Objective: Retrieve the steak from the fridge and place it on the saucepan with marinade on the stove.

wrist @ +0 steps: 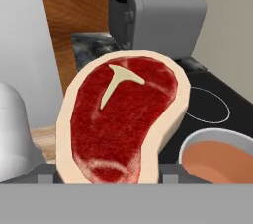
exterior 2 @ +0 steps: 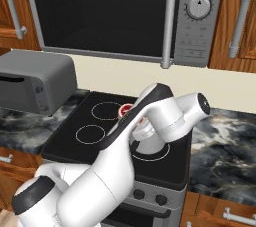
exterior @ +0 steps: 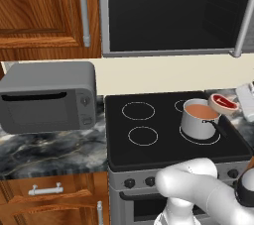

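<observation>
Steak (wrist: 121,119), a flat oval piece of red raw meat with pale rim, stands in the hand view's centre with its long axis running from lower left to upper right. The gripper (wrist: 111,171) pinches its lower end. The shiny steel saucepan (wrist: 217,156) of orange-red marinade (wrist: 222,161) is at lower right, on the black glass stove (wrist: 207,94).

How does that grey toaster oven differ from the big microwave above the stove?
The toaster oven is small, matte grey, and sits on the marble counter; the microwave is much wider, silver-framed with a dark window, and hangs on the wall over the stove. The microwave has a long vertical bar handle. Both doors are shut.
</observation>
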### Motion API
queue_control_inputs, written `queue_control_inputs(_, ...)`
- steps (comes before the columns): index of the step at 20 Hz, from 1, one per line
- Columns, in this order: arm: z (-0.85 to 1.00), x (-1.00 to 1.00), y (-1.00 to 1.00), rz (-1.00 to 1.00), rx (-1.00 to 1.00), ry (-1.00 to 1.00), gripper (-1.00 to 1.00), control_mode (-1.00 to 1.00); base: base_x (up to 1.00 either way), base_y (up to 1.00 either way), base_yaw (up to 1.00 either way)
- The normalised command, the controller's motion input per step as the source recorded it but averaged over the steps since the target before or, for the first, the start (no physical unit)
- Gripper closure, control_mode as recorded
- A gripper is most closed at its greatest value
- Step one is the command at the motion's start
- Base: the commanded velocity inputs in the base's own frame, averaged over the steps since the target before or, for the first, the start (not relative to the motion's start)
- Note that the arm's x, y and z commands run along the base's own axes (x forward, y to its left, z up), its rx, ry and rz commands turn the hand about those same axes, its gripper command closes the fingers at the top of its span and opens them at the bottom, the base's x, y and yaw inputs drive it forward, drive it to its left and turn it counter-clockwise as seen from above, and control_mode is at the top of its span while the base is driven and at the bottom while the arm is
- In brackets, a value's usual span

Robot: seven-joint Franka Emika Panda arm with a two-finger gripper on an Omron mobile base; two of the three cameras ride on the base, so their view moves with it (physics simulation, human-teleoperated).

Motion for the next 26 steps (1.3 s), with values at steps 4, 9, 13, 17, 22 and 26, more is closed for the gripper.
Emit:
queue_control_inputs(4, -0.25, 0.15, 0.0, 0.0, 0.0, 0.0, 1.0, -1.0, 0.0, 0.0, 0.0)
queue_control_inputs(9, -0.13, 0.19, 0.0, 0.0, 0.0, 0.0, 1.0, -1.0, 0.0, 0.0, 0.0)
queue_control_inputs(13, 0.0, 0.2, 0.0, 0.0, 0.01, 0.0, 1.0, -1.0, 0.0, 0.0, 0.0)
queue_control_inputs(17, 0.0, 0.19, -0.01, 0.0, 0.03, 0.0, 1.0, -1.0, 0.0, 0.0, 0.0)
queue_control_inputs(22, -0.02, 0.16, -0.03, 0.0, 0.02, 0.0, 1.0, -1.0, 0.0, 0.0, 0.0)
queue_control_inputs(26, -0.09, 0.11, -0.09, 0.0, 0.01, 0.0, 1.0, -1.0, 0.0, 0.0, 0.0)
